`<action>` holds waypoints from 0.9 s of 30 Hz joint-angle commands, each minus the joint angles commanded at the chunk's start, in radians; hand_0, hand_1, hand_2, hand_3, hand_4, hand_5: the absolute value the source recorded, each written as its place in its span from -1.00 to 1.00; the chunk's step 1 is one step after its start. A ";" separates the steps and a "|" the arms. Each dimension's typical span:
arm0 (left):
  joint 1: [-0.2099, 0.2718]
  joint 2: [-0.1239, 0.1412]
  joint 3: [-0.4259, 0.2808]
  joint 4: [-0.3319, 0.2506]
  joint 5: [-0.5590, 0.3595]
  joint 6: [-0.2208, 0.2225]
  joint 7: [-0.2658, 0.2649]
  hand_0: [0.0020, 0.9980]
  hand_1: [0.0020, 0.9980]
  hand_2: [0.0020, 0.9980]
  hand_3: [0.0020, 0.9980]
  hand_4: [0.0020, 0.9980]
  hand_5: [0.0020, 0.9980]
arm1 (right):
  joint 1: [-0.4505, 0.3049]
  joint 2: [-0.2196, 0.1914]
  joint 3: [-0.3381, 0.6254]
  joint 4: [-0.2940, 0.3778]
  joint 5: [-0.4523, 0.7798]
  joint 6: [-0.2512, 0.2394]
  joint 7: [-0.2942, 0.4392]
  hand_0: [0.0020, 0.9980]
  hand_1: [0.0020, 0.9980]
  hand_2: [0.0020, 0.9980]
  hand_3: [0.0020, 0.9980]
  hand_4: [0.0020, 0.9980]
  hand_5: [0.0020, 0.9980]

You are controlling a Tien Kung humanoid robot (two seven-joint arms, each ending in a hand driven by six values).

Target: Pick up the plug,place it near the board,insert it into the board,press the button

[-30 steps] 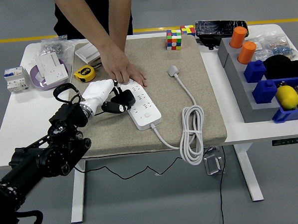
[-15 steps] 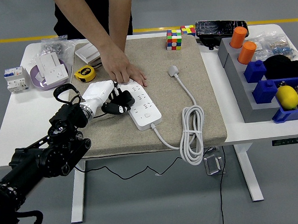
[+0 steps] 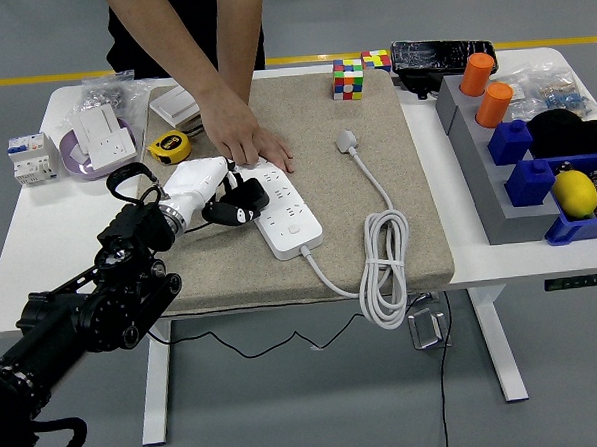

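A white power strip (image 3: 288, 214) lies on the beige mat (image 3: 396, 178), its white cable coiled at the mat's front right (image 3: 383, 269). A person's hand (image 3: 242, 134) presses down on the strip's far end. My left hand (image 3: 232, 199) reaches in from the left and is shut on a black plug (image 3: 249, 199), which sits at the strip's left side, over its sockets. Whether the plug's pins are seated is hidden. My right hand is out of view.
A yellow tape measure (image 3: 169, 145) and a bowl with a white socket (image 3: 99, 144) sit at the back left. Rubik's cubes (image 3: 349, 79) stand at the back. Grey and blue bins (image 3: 536, 171) with a lemon (image 3: 575, 193) fill the right.
My left hand and the black plug have shifted slightly up and back against the strip. The person's hand has stayed put.
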 joint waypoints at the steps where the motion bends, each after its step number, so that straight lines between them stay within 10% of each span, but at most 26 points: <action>1: 0.002 0.002 -0.005 -0.005 0.006 -0.003 0.001 -0.20 -0.61 -0.61 -0.49 -0.27 -0.66 | 0.000 0.000 0.001 0.000 0.000 0.000 0.000 0.70 0.53 0.47 0.53 1.00 1.00; 22: 0.088 0.118 -0.041 -0.280 0.063 -0.099 0.056 -0.22 -0.64 -0.63 -0.49 -0.27 -0.69 | -0.007 0.006 0.013 -0.002 -0.003 -0.001 -0.001 0.70 0.53 0.47 0.53 1.00 1.00; 27: 0.108 0.144 -0.069 -0.272 0.108 -0.086 0.052 -0.23 -0.64 -0.63 -0.49 -0.26 -0.70 | -0.012 0.005 0.012 -0.002 -0.001 -0.002 -0.002 0.70 0.53 0.47 0.53 1.00 1.00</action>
